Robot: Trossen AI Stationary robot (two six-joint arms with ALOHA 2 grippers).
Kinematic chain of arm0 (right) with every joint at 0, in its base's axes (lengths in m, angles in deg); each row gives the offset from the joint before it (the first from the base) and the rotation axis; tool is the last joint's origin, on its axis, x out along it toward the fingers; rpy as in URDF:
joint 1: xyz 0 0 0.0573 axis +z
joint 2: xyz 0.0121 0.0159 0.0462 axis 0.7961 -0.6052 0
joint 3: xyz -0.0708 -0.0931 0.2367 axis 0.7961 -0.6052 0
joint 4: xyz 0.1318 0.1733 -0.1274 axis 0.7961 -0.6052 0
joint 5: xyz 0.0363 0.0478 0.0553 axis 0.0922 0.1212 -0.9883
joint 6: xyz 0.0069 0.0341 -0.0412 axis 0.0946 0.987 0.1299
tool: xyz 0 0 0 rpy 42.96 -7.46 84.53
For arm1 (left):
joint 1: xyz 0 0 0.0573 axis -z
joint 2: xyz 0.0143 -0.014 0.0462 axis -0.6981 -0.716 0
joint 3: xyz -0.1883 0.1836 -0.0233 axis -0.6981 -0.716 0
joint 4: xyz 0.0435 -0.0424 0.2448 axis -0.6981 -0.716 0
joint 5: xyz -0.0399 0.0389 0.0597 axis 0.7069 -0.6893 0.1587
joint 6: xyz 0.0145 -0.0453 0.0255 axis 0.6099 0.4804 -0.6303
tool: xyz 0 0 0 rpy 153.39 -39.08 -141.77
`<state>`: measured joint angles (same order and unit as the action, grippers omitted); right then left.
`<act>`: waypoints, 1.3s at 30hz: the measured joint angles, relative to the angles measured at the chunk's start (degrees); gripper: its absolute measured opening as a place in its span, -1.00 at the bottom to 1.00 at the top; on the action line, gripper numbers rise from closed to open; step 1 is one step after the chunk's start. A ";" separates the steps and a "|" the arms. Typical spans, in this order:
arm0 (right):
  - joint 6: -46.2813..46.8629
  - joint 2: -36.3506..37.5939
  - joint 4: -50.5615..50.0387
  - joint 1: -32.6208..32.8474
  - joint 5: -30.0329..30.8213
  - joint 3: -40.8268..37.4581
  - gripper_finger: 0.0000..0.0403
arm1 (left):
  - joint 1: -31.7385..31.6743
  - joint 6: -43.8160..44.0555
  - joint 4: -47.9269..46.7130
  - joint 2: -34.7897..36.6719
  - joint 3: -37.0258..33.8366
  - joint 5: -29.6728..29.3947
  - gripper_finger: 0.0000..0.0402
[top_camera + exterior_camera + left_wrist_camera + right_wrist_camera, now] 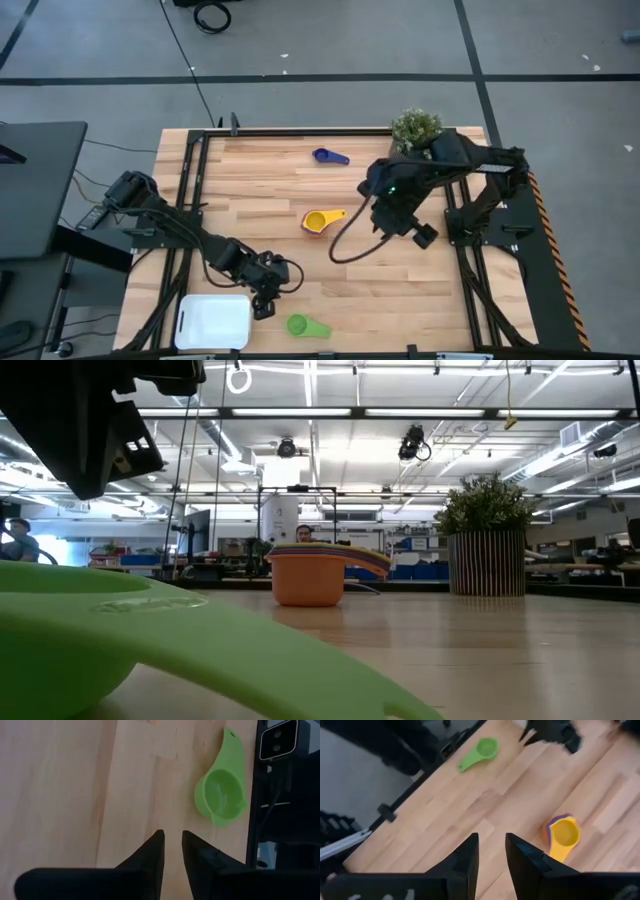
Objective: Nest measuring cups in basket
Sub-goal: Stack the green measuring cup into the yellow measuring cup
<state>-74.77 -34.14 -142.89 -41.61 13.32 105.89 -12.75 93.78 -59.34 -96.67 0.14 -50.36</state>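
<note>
Measuring cups, nested stack (318, 220): near the centre of the worktop; the yellow cup (563, 834) sits on top with orange and purple rims visible beneath it; the low view shows an orange cup (308, 577) at the bottom with coloured handles fanned over its rim.
Green cup (303, 325): lies alone at the near edge of the worktop, just beside the basket, bowl upward, handle pointing away from the basket; fills the foreground of the low view.
Blue cup (328, 156): lies alone toward the far edge of the worktop, well apart from the stack.
Basket (213, 322): white tray at the near left corner of the worktop; no cup can be seen inside it.
Left gripper (263, 303): low over the worktop between the basket and the green cup; fingers (152, 854) stand a narrow gap apart with bare wood between them, nothing grasped; the green cup lies ahead and to one side, not touching.
Right gripper (400, 224): raised over the right half of the worktop, beside the stack; fingers (465, 857) parted with only wood showing in the gap, released, holding nothing.
Worktop (250, 190): light wooden planks inside a black frame.
Plant pot (415, 128): at the far edge, behind the right arm.
Background: a person (18, 540) is seated far off in the room.
</note>
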 joint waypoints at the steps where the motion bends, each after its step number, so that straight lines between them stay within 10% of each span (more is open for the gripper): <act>1: -0.01 -0.08 -0.12 0.19 -0.10 -0.80 -0.49 | -0.01 -0.03 0.02 0.00 0.00 0.00 -0.62; 39: 5.43 -0.41 0.02 2.30 -2.59 -3.07 -0.49 | -0.44 14.20 14.39 -5.96 0.09 8.73 -0.62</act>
<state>-69.34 -34.54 -142.86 -39.31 10.74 102.82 -13.19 107.98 -44.95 -102.64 0.22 -41.63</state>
